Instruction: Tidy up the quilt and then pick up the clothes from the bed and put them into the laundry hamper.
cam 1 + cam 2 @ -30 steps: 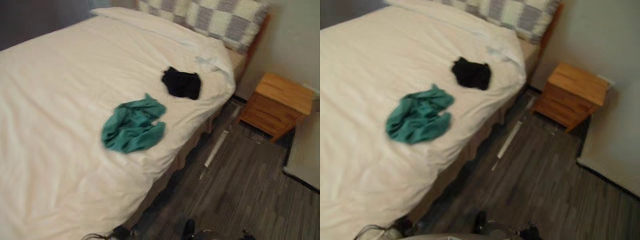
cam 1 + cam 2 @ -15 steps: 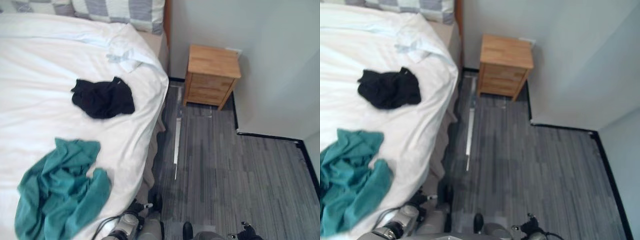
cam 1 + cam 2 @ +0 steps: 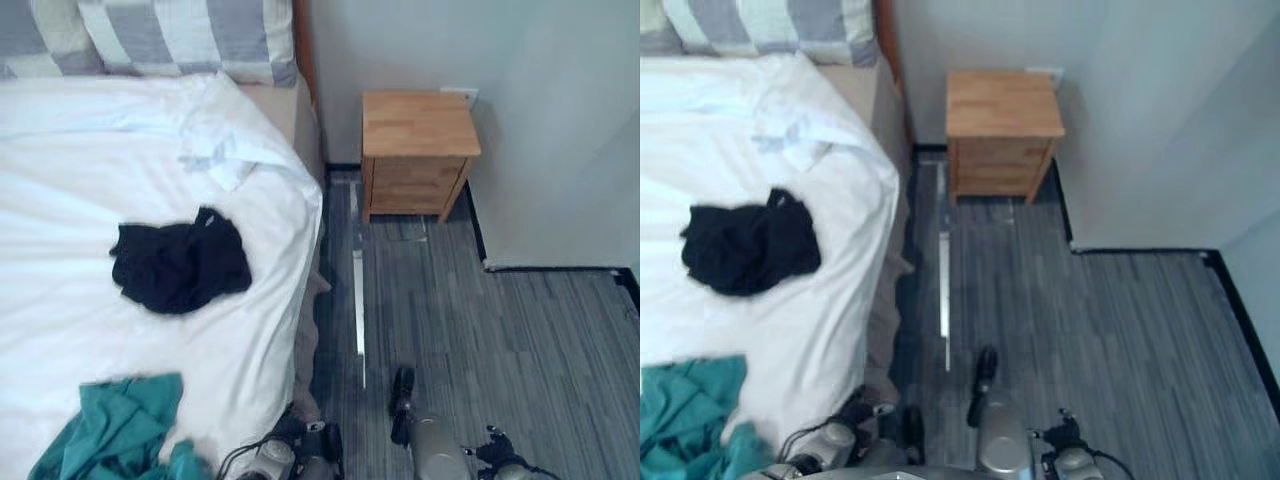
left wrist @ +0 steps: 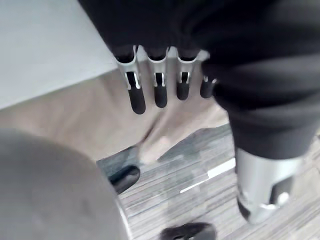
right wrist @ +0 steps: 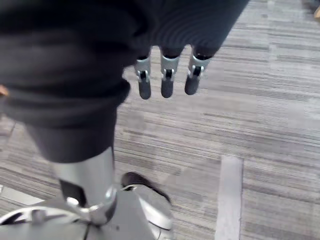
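Above grey floor (image 5: 260, 100), left hand (image 4: 165, 60) and right hand (image 5: 170, 45), fingers straight, relaxed, holding nothing.

Head stereo pair looks steeply down, sharing the bed (image 3: 150, 300), nightstand (image 3: 418, 150) and floor (image 3: 1120, 350). Wrist cameras look close along each hand, floorward.

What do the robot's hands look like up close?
Both look alike. The left hand has silver fingers with rounded dark tips, set in a row, under a dark ribbed cover. Its thumb is a thicker silver tube. The right hand has the same silver fingers, dark tips and ribbed cover.
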Robot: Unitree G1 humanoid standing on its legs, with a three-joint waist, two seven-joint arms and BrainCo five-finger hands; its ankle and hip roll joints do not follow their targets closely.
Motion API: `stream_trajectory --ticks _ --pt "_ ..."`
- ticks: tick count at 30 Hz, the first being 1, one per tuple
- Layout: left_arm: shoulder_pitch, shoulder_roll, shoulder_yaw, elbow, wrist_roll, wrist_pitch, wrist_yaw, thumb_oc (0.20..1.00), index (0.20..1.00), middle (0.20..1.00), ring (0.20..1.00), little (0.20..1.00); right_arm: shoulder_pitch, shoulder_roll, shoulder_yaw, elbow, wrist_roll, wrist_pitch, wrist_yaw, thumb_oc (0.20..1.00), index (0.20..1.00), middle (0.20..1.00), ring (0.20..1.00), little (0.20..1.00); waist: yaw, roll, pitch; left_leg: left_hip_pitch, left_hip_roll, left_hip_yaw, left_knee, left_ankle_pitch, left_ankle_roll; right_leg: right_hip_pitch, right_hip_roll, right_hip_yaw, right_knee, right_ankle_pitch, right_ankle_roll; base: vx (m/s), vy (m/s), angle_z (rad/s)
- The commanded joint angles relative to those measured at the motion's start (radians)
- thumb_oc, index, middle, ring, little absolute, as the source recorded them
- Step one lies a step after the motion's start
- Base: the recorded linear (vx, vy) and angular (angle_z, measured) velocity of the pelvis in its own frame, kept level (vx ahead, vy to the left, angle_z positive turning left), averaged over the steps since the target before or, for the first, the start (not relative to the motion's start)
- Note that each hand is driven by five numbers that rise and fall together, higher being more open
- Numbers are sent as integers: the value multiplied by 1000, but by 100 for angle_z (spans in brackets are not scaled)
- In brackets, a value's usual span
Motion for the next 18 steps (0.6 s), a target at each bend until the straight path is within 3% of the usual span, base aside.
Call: stream_trajectory --ticks 1,2,3,4,5,6,7,9,10,11,13,14,15,16,17,18 --pt "-14 70 -52 8 5 22 64 1000 1000 1000 1000 1000 -56 -61 84 -79 1 -30 1 1000 1000 1000 1000 1000 24 18 58 17 47 -45 343 211 6 69 33 44 -268 160 61 325 -197 -52" --pt "-21 72 -52 -8 -19 19 71 1000 1000 1000 1000 1000 -74 -70 88 -75 4 -28 0 1000 1000 1000 1000 1000 44 3 71 -72 45 -52 418 183 23 100 34 55 -282 145 55 398 -3 -104" --pt "-29 67 -57 -28 -39 12 72 1000 1000 1000 1000 1000 -87 -74 99 -74 2 -24 -4 1000 1000 1000 1000 1000 79 -4 76 -147 56 -36 352 139 39 148 37 90 -299 112 64 400 -2 -113" --pt "-29 66 -57 -29 -39 12 72 1000 1000 1000 1000 1000 -87 -74 99 -74 2 -24 -4 1000 1000 1000 1000 1000 81 -3 77 -144 58 -34 353 138 39 149 38 92 -299 112 64 791 269 -129" --pt "-10 48 -64 -45 -27 6 67 1000 1000 1000 1000 1000 -81 -79 103 -79 -1 -29 -4 1000 1000 1000 1000 1000 115 8 51 -150 39 38 -40 116 58 210 28 126 -320 77 100 514 220 -124" --pt "-10 48 -65 -45 -27 6 67 1000 1000 1000 1000 1000 -81 -79 103 -79 -1 -30 -4 1000 1000 1000 1000 1000 116 6 53 -144 37 40 -46 118 59 213 26 127 -320 77 101 863 327 -123" --pt "-8 46 -68 -41 -15 12 61 1000 1000 1000 1000 1000 -70 -85 94 -77 -4 -27 -12 1000 1000 1000 1000 1000 118 25 30 -157 62 178 -264 208 40 274 47 105 -320 32 108 512 119 -105" --pt "-6 54 -68 -47 2 24 57 1000 1000 1000 1000 1000 -58 -85 93 -76 -12 -23 -19 1000 1000 1000 1000 1000 113 22 14 -136 66 292 -323 215 40 318 67 88 -316 4 114 501 119 -23" --pt "-5 54 -68 -47 2 23 56 1000 1000 1000 1000 1000 -57 -84 94 -76 -13 -24 -19 1000 1000 1000 1000 1000 115 19 17 -122 59 295 -336 216 41 325 62 91 -316 1 117 357 114 61" --pt "1 61 -59 -50 -2 25 57 1000 1000 1000 1000 1000 -55 -80 106 -79 -20 -22 -10 1000 1000 1000 1000 1000 132 6 8 -112 20 264 -339 202 73 328 61 102 -261 -4 122 341 112 60" --pt "9 66 -53 -30 6 32 49 1000 1000 1000 1000 1000 -37 -61 94 -83 -33 -21 -6 1000 1000 1000 1000 1000 122 -3 -2 -43 -23 246 -383 172 115 271 18 57 -1 19 182 362 171 16" --pt "9 66 -53 -30 6 32 49 1000 1000 1000 1000 1000 -37 -61 94 -83 -33 -21 -6 1000 1000 1000 1000 1000 122 -3 -2 -43 -23 246 -383 172 115 271 18 57 -1 19 182 302 218 20" --pt "16 74 -41 -25 4 39 60 1000 1000 1000 1000 1000 -38 -58 87 -112 -32 -20 -5 1000 1000 1000 1000 1000 106 13 10 8 -31 229 -407 169 149 165 -23 59 217 111 212 396 160 71" --pt "15 82 -28 -24 -9 36 73 1000 1000 1000 1000 1000 -36 -57 87 -144 -34 -26 -13 1000 1000 1000 1000 1000 91 28 24 64 -32 163 -452 169 155 83 -14 100 298 109 198 396 159 106" --pt "15 82 -28 -24 -9 36 73 1000 1000 1000 1000 1000 -36 -57 87 -144 -34 -26 -13 1000 1000 1000 1000 1000 89 28 25 65 -33 162 -453 170 155 83 -16 99 300 107 198 436 -19 159" --pt "19 89 -27 -12 -7 28 77 1000 1000 1000 1000 1000 -33 -67 90 -166 -31 -31 -20 1000 1000 1000 1000 1000 82 31 29 89 -38 88 -468 170 145 55 7 139 217 64 169 213 -58 163"
